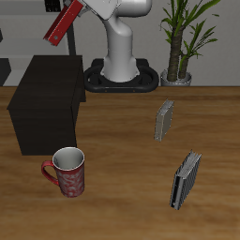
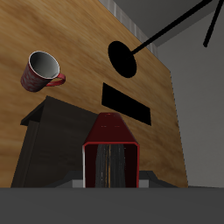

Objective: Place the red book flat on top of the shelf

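Claw (image 1: 82, 11) cut off — clamping red book (image 1: 63, 23), above shelf (image 1: 47, 103)

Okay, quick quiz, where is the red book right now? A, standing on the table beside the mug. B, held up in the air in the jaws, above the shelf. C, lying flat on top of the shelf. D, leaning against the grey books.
B: the red book hangs tilted in the air, gripped by the gripper, clear above the shelf and touching nothing else.
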Tool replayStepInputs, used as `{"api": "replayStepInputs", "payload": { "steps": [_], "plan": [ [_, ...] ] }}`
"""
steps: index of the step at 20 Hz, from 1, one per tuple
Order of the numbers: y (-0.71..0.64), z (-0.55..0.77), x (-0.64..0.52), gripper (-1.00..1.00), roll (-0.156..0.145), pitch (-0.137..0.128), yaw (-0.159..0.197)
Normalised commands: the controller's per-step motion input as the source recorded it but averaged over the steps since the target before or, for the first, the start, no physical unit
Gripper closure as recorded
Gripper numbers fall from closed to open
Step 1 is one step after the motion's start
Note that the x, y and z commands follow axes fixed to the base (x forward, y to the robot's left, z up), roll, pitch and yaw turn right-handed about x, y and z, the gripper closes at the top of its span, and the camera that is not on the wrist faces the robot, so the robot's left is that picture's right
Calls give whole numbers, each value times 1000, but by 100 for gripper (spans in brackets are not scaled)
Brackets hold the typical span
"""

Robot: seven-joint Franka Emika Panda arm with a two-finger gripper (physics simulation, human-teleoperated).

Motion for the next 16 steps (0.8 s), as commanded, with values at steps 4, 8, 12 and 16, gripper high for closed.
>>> {"api": "replayStepInputs", "payload": {
  "steps": [4,8,12,16],
  "plan": [
    [-287,-199,147,100,-77,35,13],
    [-152,-143,68,100,-45,23,-5],
    [-207,-138,36,100,-68,21,-13],
    [-178,-76,1,100,-61,11,1]
  ]
}}
